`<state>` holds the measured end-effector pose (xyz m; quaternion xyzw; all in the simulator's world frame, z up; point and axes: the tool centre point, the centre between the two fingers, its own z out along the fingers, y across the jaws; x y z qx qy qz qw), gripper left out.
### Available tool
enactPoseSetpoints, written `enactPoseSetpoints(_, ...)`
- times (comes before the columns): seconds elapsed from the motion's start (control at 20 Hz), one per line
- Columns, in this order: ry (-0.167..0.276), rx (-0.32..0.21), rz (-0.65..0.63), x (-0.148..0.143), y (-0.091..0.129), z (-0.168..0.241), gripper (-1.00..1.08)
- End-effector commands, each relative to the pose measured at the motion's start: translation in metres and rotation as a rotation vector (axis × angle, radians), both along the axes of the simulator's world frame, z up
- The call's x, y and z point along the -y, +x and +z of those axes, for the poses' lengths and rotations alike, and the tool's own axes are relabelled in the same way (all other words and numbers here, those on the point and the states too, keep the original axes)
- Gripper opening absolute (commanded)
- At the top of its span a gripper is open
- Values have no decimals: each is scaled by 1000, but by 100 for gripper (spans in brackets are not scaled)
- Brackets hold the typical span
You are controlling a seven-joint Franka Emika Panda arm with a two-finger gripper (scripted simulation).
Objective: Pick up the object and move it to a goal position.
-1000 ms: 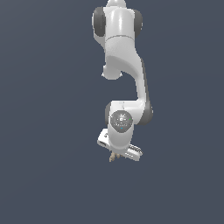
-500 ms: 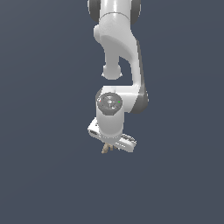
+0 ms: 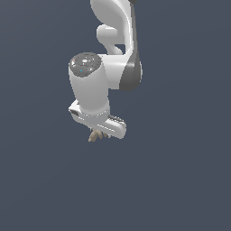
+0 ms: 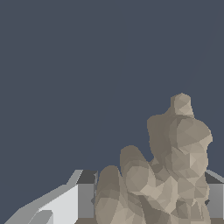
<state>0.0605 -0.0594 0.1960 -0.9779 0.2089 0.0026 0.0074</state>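
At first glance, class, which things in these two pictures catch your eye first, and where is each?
The white robot arm dominates the exterior view, reaching down from the top against a plain dark blue-grey backdrop. Under its gripper a small tan, bumpy object peeks out. In the wrist view that object looms large and lumpy between the jaws, which appear closed on it.

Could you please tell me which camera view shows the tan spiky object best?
The wrist view: the tan spiky object fills much of it, bumpy arms clear, between the claw fingers. The exterior view shows only a small tan tip under the claw.
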Motion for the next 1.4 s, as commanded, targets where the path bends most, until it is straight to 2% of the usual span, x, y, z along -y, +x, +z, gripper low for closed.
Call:
enactPoseSetpoints(0.0, 1, 0, 0, 15, -8, 26, -100)
enactPoseSetpoints(0.9, -7, 0, -1, 114, -56, 207, -100)
enactPoseSetpoints(1.35, -8, 1, 3, 143, -67, 263, -100)
